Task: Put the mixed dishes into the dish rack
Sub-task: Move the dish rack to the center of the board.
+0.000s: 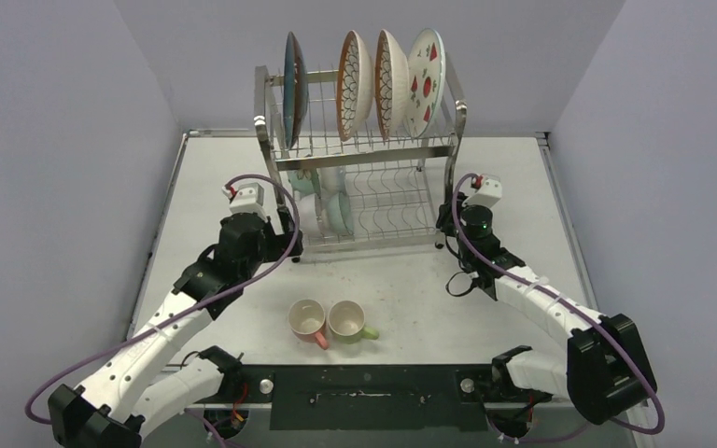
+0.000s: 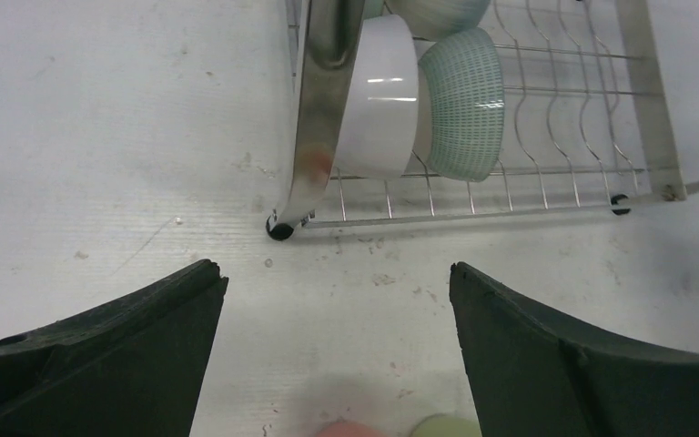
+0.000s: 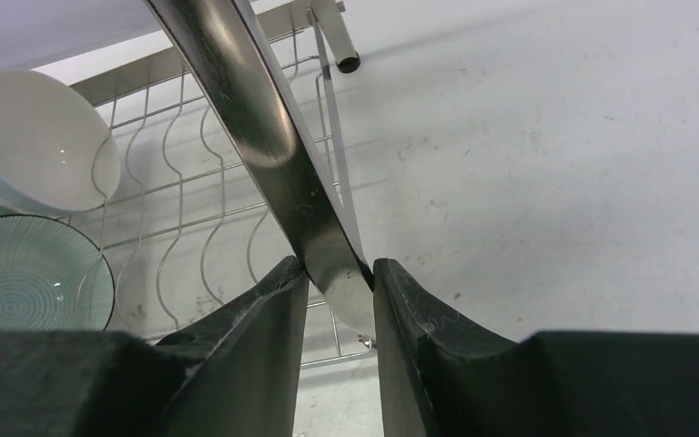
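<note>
Top external: my left gripper point(image 2: 334, 269) hangs wide open at the left front foot of the dish rack point(image 1: 263, 112), the pink mug point(image 1: 306, 319) and green mug point(image 1: 347, 320) lie side by side on the table point(image 1: 523, 187), and my right gripper point(image 3: 339, 266) pinches the rack's right front leg, a brace I judge worth holding firm while the left moves to grip the left front leg.

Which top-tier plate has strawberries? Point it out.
The white round plate with red strawberries, rightmost on the steel wire rack's top tier; the other three show no fruit.
</note>
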`<state>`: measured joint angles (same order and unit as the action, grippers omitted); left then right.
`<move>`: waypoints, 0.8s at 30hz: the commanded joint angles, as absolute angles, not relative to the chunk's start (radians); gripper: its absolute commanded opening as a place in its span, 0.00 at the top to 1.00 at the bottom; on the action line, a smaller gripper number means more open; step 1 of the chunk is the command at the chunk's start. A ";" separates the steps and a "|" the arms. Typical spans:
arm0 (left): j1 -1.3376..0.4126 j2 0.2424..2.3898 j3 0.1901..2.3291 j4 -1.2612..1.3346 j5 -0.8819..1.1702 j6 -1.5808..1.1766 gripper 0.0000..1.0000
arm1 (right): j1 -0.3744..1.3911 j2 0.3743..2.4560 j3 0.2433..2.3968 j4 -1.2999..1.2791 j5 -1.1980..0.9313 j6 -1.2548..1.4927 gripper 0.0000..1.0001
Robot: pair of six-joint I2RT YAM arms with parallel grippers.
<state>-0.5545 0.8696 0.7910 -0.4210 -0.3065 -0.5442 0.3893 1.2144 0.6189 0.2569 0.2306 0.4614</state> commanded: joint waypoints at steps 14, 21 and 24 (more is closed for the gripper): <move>-0.347 1.071 0.715 -0.150 -0.298 -0.606 0.60 | 0.540 1.065 0.502 0.219 0.166 0.567 1.00; -0.335 1.145 0.705 -0.040 -0.278 -0.579 0.78 | 0.544 1.017 0.458 0.218 0.173 0.593 1.00; -0.324 1.181 0.713 -0.014 -0.273 -0.571 0.83 | 0.545 0.999 0.437 0.223 0.172 0.616 1.00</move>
<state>-0.3481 1.1389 0.6956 -0.2283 -0.2760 -0.5804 0.5186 1.0306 0.4759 0.2531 0.2459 0.5556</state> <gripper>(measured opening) 0.201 0.271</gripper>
